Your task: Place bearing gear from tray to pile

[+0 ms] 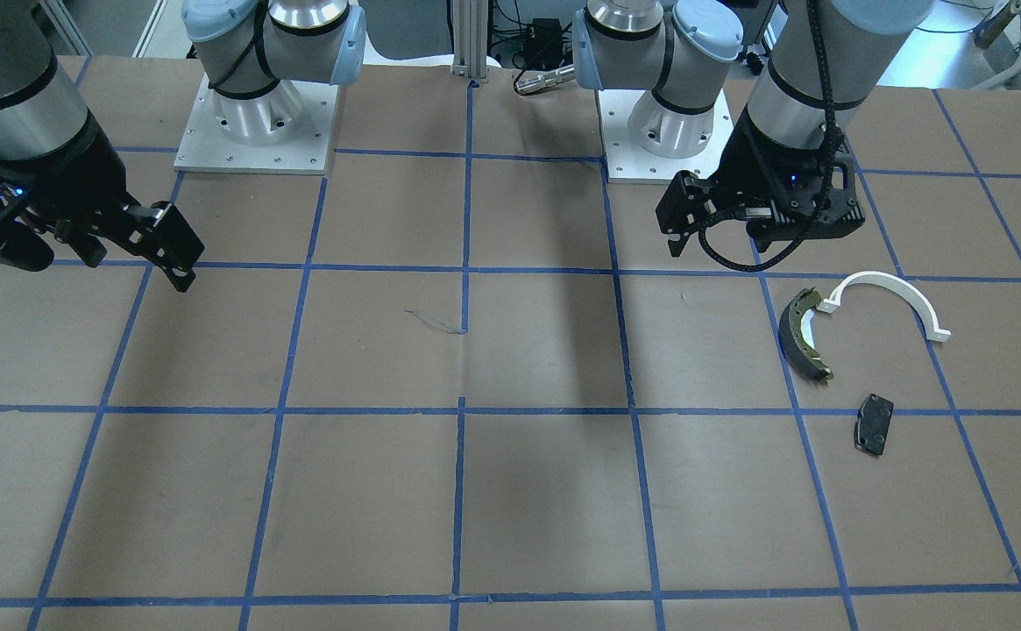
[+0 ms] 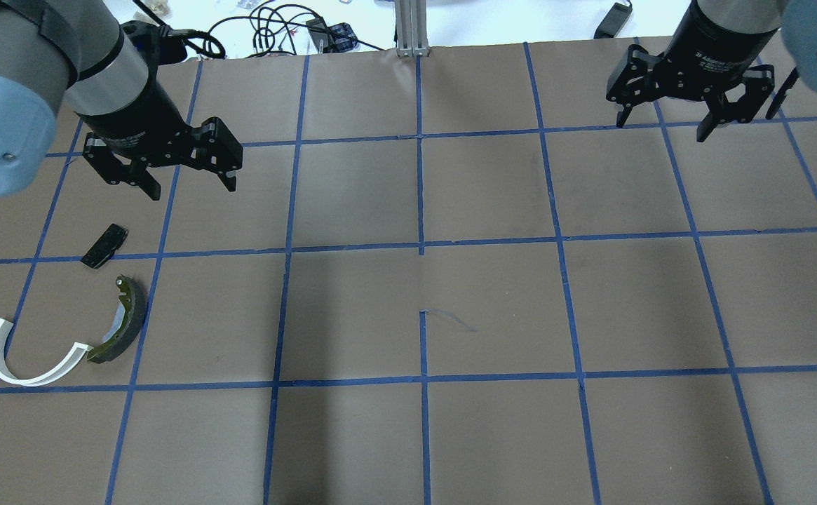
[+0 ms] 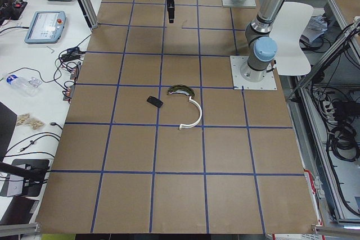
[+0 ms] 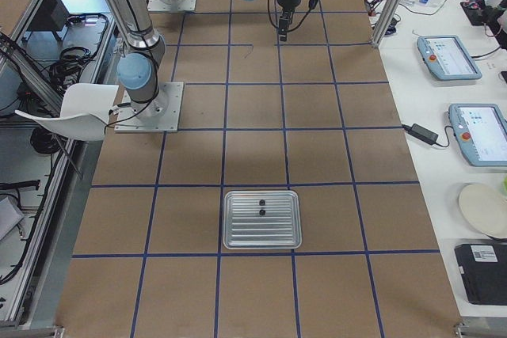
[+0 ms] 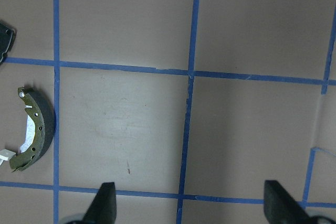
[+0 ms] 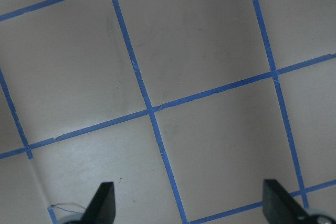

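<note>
The metal tray (image 4: 231, 231) lies on the table at the robot's right end, seen whole only in the exterior right view. Two small dark bits (image 4: 260, 201) sit in it, too small to tell whether they are the bearing gear. The pile lies at the left end: a dark curved brake shoe (image 2: 124, 326) (image 1: 797, 337) (image 5: 37, 129), a white half-ring bracket (image 2: 19, 368) (image 1: 896, 289) and a black brake pad (image 2: 104, 245) (image 1: 874, 424). My left gripper (image 2: 191, 186) (image 5: 193, 205) hangs open just beyond the pile, nothing in it. My right gripper (image 2: 660, 128) (image 6: 191, 205) is open over bare table, far from the tray.
Brown paper with a blue tape grid covers the table (image 2: 492, 308). Both arm bases (image 1: 256, 123) (image 1: 668, 123) stand at the robot's side. Benches with pendants (image 4: 447, 57) and cables run along the far long edge. A white chair (image 4: 75, 108) stands behind the robot.
</note>
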Available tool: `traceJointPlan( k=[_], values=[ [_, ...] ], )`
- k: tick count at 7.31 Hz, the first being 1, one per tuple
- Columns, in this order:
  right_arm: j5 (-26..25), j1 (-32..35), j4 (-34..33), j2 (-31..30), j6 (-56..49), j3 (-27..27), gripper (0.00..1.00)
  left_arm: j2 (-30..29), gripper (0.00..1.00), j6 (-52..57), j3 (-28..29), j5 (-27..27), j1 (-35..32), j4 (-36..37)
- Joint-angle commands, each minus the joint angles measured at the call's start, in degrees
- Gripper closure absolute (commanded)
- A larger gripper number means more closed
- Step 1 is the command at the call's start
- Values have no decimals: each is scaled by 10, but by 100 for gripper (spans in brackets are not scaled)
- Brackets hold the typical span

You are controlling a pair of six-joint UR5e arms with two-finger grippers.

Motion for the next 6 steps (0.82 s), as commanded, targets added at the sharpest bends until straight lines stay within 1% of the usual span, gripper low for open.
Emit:
traceJointPlan(
  k=[1, 2, 4, 5, 6],
  values=[
    [-5, 0, 1, -2, -5, -3, 0, 0, 0, -1, -1, 0, 0, 0],
    [-6, 0, 6, -4, -9, -4, 0, -2, 0, -1, 0, -4, 0, 1],
    [-1, 0, 15, -1, -17, -38, 0, -1, 0, -1, 0, -3, 0, 2],
    [1, 1, 39, -3, -13, -44, 0, -1, 0, -1, 0, -5, 0, 2],
    [12, 8, 41, -4, -11, -44, 0, -1, 0, -2, 0, -7, 0, 3]
  ],
)
